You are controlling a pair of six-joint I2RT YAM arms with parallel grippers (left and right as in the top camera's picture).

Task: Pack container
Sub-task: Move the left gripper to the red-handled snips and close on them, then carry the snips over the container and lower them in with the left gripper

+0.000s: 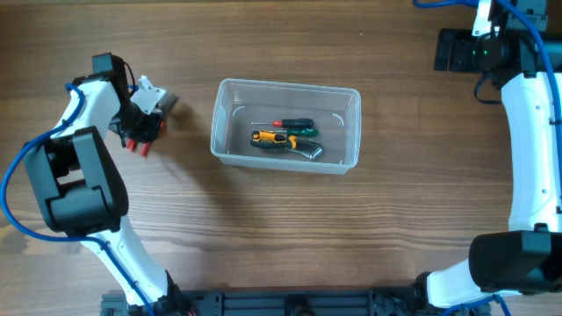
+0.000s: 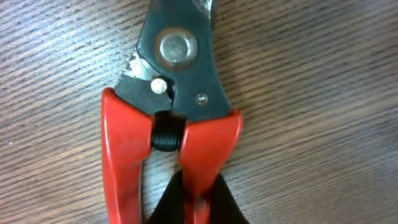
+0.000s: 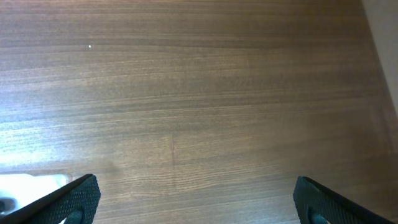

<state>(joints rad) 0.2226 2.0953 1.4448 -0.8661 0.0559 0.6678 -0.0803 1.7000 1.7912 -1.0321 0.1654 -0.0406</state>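
Container (image 1: 290, 85) holds screwdrivers (image 1: 294, 125); left gripper (image 1: 142, 130) clamps red cutters (image 2: 177, 81); right gripper (image 3: 196, 199) spread wide.

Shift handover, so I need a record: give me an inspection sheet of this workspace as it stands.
Surface: wooden table.
Job's things: container centre, holding screwdrivers and yellow-handled pliers; red-handled cutters left of it.
Clutter: nothing seen.
Grippers: left tool at the cutters, grip unclear; right tool open over the table.
Cables: blue cable along each arm.
Surroundings: nothing seen.
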